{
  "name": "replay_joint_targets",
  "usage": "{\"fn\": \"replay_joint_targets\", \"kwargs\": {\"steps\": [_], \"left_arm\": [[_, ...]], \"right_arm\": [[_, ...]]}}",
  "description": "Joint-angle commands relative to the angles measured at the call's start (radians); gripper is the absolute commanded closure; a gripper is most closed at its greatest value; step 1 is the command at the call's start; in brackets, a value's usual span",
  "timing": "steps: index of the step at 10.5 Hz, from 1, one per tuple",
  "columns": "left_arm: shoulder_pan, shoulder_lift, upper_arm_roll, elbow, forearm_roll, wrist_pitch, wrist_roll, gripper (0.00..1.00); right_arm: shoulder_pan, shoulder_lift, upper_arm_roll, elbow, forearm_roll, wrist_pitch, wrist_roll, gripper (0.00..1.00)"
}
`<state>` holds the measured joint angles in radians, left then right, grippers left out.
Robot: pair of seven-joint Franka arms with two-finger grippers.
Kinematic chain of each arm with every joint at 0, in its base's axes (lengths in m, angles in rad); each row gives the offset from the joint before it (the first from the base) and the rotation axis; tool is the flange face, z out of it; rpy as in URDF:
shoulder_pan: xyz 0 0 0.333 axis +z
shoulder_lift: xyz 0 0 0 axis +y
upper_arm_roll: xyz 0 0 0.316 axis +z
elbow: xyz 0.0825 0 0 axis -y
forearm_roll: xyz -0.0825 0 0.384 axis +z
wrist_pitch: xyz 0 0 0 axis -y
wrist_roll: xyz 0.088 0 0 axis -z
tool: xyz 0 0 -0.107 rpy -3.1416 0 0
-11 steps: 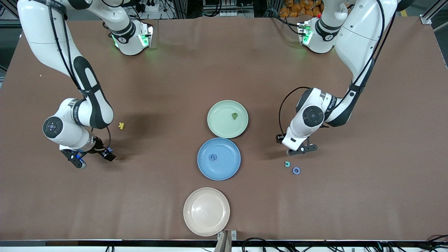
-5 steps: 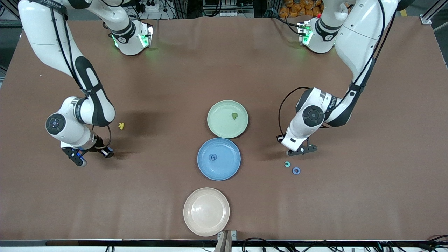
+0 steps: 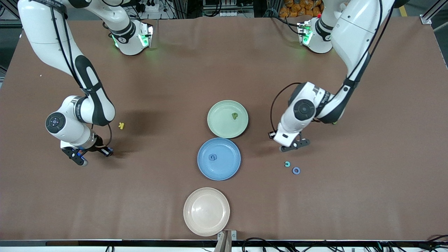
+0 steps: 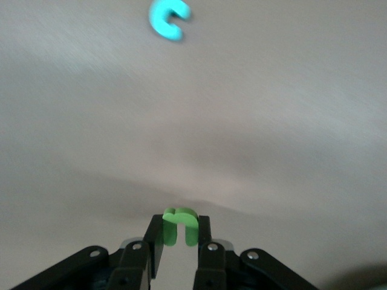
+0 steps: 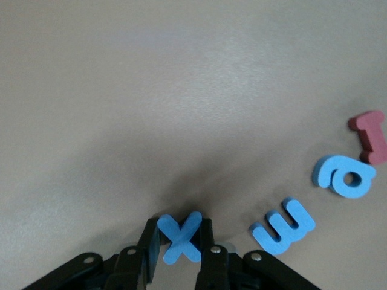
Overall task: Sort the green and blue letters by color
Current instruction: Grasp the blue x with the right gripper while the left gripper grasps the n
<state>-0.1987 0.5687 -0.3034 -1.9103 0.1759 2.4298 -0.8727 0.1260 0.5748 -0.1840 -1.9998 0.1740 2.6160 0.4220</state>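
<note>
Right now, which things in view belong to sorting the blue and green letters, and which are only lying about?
For the job: green letter in the left jaws; blue x in the right jaws; two loose blue letters; blue o and teal c on the table; green plate; blue plate.
Lying about: yellow k; red letter; beige plate.

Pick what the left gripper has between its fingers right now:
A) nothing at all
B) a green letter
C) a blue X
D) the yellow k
B: the left wrist view shows the left gripper shut on a green letter, while the blue X sits in the right gripper and the yellow k lies on the table.
</note>
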Motion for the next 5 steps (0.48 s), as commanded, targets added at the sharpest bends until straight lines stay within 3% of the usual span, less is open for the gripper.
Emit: {"fn": "replay_joint_targets", "kwargs": {"steps": [1, 5], "left_arm": [[-0.008, -0.041, -0.089, 0.004, 0.027, -0.041, -0.181, 1.0], [-0.155, -0.02, -0.125, 0.054, 0.027, -0.041, -0.379, 1.0]], "right_arm": [[0.004, -0.032, 0.009, 0.057, -0.008, -0.104, -0.193, 1.0], [0.065, -0.033, 0.066, 0.185, -0.03, -0.198, -0.305, 1.0]]}}
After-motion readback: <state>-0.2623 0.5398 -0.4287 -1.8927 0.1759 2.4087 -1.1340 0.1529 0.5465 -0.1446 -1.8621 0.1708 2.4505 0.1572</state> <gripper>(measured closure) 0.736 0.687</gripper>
